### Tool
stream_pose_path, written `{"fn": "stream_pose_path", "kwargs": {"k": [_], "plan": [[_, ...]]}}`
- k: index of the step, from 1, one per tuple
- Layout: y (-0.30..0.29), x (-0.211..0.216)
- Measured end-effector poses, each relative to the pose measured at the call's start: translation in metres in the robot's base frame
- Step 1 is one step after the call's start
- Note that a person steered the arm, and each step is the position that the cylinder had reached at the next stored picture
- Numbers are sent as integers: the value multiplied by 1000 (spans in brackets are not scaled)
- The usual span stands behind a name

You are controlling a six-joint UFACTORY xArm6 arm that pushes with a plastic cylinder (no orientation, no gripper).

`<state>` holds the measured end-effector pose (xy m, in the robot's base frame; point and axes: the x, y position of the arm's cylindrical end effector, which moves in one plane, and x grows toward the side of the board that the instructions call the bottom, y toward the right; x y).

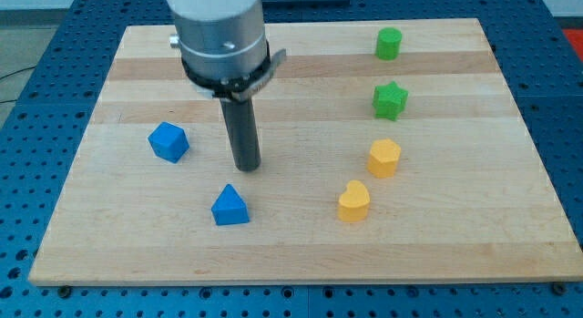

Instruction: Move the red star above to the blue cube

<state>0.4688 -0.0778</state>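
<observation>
My tip [247, 166] stands right of the blue cube [168, 141].

So my tip [247, 165] is sitting on the wooden board [301, 254] a bit left of center. The blue cube [168, 141] is near it toward the left edge, and a blue triangle [230, 206] sits just below it, toward the bottom edge. Over on the right side: a green cylinder-ish block [388, 44] near the top edge, a green star [390, 100] under it, then a yellow hexagon and a yellow heart.
</observation>
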Motion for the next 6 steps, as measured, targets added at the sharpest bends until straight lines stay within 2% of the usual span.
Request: {"fn": "stream_pose_path", "kwargs": {"k": [3,4,5,6], "plan": [[-108,-44],[-37,-72],[4,-104],[6,-158]]}}
